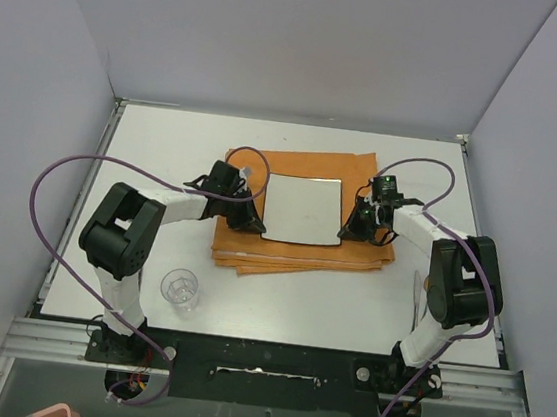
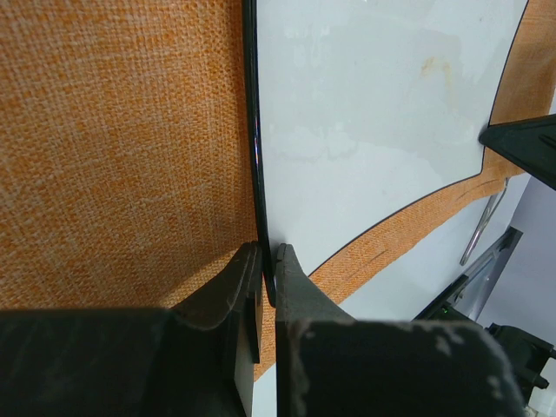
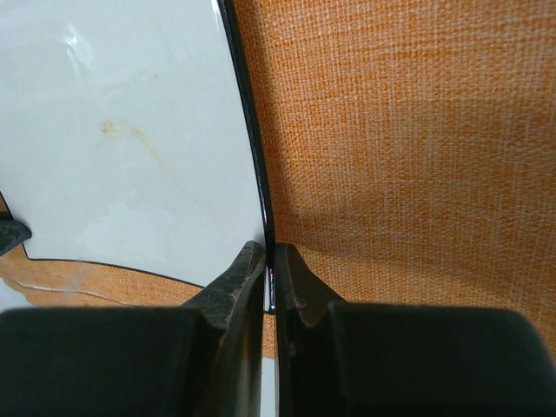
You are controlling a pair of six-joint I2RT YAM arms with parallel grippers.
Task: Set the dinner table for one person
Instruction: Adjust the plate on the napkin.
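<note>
Big off-white table (image 1: 154, 154) with thin metal edging lies below both sets of fingers. The left gripper (image 2: 268, 261) is clamped on the white plate's (image 1: 304, 209) left rim and the right gripper (image 3: 269, 258) on its right rim. The plate sits on an orange mat (image 1: 304, 163) toward the far edge.

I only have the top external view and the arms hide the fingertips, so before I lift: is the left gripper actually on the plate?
Observer: Yes. In the left wrist view the left gripper is shut on the white plate at its dark rim, one finger each side.
Operator: And the right?
Observer: Same: the right gripper pinches the opposite rim, orange mat showing beside it.
Operator: Plate clean?
Observer: Not quite; the right wrist view shows a faint yellowish smear on it.
</note>
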